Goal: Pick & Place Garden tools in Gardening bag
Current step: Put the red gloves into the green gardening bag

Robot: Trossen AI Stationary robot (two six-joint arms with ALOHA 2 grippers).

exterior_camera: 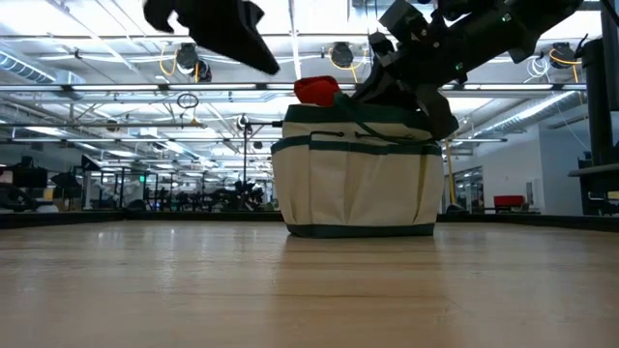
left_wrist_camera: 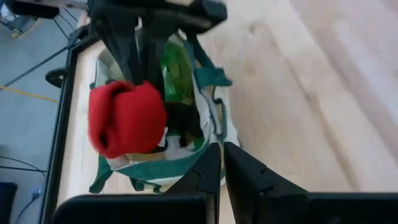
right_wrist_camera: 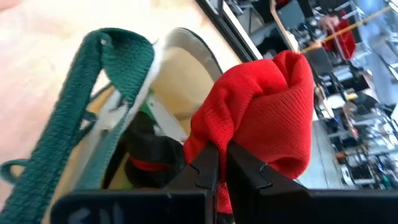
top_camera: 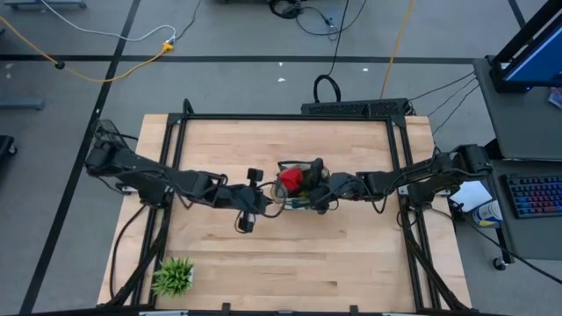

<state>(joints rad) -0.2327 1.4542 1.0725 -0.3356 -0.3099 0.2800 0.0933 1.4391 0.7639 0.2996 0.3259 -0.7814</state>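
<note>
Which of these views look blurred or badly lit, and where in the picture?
Left wrist view: the red glove and the right arm above it are smeared. Right wrist view: the gardening bag and background are soft. Low view: bright ceiling lights leave both arms as dark silhouettes. High view: evenly lit, the table without glare.

- Table [top_camera: 290, 263]: light wood top in a black metal frame.
- Floor [top_camera: 237, 35]: grey, crossed by dark tape lines; yellow cable [top_camera: 114, 66] and black cables lie across it.
- Desk at one side of the table holds a keyboard [top_camera: 534, 195] with blue and red keys.
- Ceiling [exterior_camera: 116, 58]: white beams and pipes, long strip lights.
- Far hall: rows of dark equipment, a red object [exterior_camera: 507, 202].
</note>
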